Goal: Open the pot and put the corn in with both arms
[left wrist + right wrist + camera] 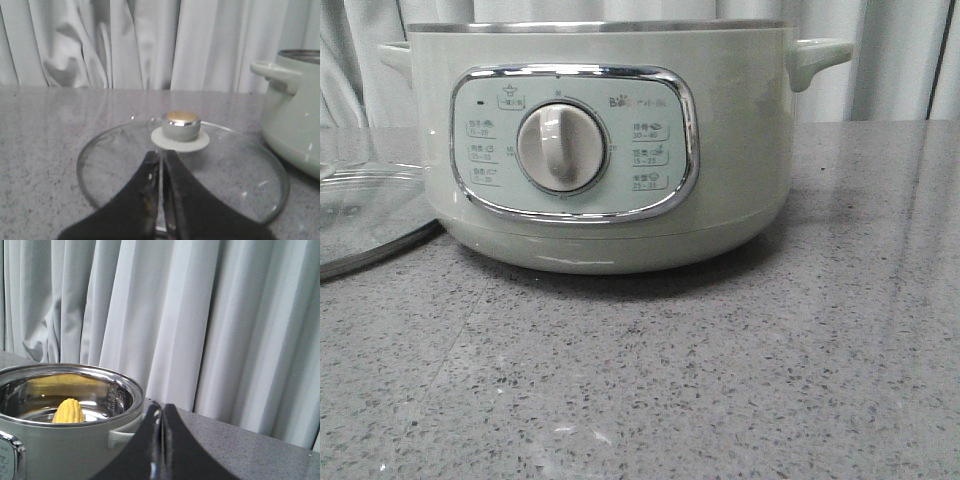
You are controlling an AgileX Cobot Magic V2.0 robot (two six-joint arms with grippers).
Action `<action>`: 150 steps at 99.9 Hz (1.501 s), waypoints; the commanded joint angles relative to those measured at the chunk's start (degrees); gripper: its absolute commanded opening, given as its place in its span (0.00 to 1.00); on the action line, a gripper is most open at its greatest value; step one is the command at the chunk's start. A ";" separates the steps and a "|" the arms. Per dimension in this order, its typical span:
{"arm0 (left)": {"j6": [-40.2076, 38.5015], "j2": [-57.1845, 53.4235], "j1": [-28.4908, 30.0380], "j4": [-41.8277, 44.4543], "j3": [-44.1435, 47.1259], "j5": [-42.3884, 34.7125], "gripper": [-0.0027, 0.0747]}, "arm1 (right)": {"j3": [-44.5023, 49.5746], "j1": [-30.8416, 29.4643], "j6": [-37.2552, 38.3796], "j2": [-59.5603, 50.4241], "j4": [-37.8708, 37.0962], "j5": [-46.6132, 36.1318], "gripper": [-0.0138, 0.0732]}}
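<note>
**Pot open, corn inside: handling notes and surroundings**

Location: the large round pale-green electric cooker pot stands on the grey speckled stone tabletop, uncovered. The bright yellow husked corn cob lies inside its polished steel bowl, one end showing below the rim in the right wrist view. The round glass lid with metal rim lies flat on the table just beside the pot, on its left side, beige-capped knob up.

Grippers: left gripper has its dark fingers pressed together, nothing between them, above the lid's near edge. Right gripper likewise closed and empty, beside the pot's right handle.

Handling (judgement): the pot looks heavy and rigid; best taken by both side handles. Corn is light, firm, ridged; grasp across the middle. The lid is fragile and slick; hold only by the knob.

Surface and room: the tabletop is hard, smooth, faintly reflective, so things may slide. Pale pleated curtains close off the background. Task appears complete.
</note>
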 commanded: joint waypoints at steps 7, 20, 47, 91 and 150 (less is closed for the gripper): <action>-0.34 -1.55 2.63 -0.66 1.37 0.99 0.01 | -1.50 -0.37 -0.59 0.50 -0.73 -4.23 0.08; -0.34 -1.55 3.82 -0.48 1.37 6.09 0.01 | -1.50 -0.37 -0.59 0.50 -0.73 -4.23 0.08; -0.34 -1.55 3.70 -0.68 1.27 11.29 0.01 | -1.50 -0.37 -0.59 0.50 -0.73 -4.23 0.08; -0.34 -1.55 3.70 -0.68 1.27 11.29 0.01 | -1.50 -0.37 -0.59 0.50 -0.73 -4.23 0.08; -0.34 -1.55 3.70 -0.68 1.27 11.29 0.01 | -1.39 -3.23 -0.31 0.50 -2.67 -4.59 0.08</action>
